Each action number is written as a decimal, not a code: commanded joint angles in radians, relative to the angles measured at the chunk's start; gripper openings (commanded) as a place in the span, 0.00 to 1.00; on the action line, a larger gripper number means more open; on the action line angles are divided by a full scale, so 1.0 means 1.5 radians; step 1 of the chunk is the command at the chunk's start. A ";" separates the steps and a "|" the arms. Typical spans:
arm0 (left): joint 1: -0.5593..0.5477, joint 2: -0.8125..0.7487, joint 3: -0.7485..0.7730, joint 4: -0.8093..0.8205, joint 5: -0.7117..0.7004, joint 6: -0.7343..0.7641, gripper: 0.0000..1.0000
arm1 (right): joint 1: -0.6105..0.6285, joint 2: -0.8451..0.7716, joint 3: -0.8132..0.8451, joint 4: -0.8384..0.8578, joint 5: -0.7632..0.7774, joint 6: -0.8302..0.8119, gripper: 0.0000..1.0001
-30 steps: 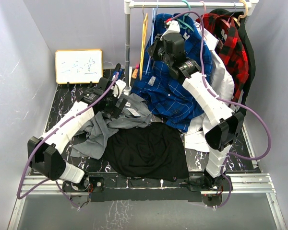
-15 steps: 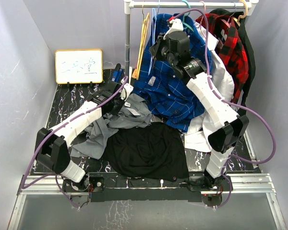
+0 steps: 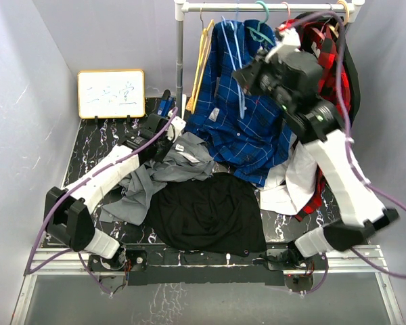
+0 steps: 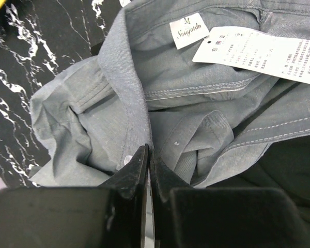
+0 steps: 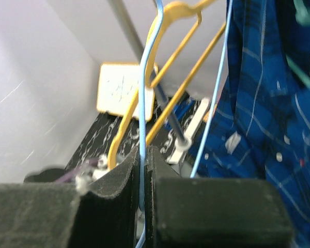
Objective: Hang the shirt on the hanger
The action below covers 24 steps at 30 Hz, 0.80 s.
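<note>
The grey shirt (image 3: 183,162) lies crumpled on the black marbled table, its collar, size label and paper tag (image 4: 258,51) facing up. My left gripper (image 3: 170,137) (image 4: 148,152) is shut on a fold of the shirt's (image 4: 196,93) front edge, beside a small white button. The light-blue wire hanger (image 3: 238,74) (image 5: 142,93) hangs in front of the blue plaid shirt. My right gripper (image 3: 249,76) (image 5: 143,150) is raised near the rail and shut on one of its thin wires.
A clothes rail (image 3: 271,7) on a pole (image 3: 180,68) carries yellow hangers (image 3: 201,61), a teal hanger (image 3: 260,30), a blue plaid shirt (image 3: 250,128) and a red plaid shirt (image 3: 328,54). A black cloth (image 3: 206,210) lies near the front. A whiteboard (image 3: 111,93) leans at back left.
My left gripper has shut on the grey shirt's edge. The right arm has swung right and up, carrying the light-blue hanger away from the yellow hangers.
</note>
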<state>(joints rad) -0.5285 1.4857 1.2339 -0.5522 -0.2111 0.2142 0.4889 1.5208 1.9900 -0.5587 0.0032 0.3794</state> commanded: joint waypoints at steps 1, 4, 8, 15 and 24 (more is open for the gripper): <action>-0.002 -0.063 0.010 -0.021 -0.018 0.067 0.00 | -0.002 -0.186 -0.117 -0.047 -0.038 0.021 0.00; -0.003 -0.075 0.019 -0.025 -0.023 0.093 0.00 | -0.002 -0.273 -0.169 -0.134 -0.063 0.030 0.00; -0.001 -0.094 0.022 -0.026 -0.023 0.094 0.00 | -0.003 -0.379 -0.243 -0.218 -0.197 0.057 0.00; -0.001 -0.119 -0.010 -0.014 -0.021 0.077 0.00 | -0.002 -0.610 -0.413 -0.276 -0.420 0.181 0.00; -0.001 -0.155 0.023 -0.058 0.023 0.058 0.00 | -0.006 -0.797 -0.714 -0.032 -0.478 0.375 0.00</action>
<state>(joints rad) -0.5285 1.3144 1.2167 -0.5846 -0.2180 0.3233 0.4873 0.3225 1.0325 -0.8562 -0.6395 0.8238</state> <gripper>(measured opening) 0.009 0.031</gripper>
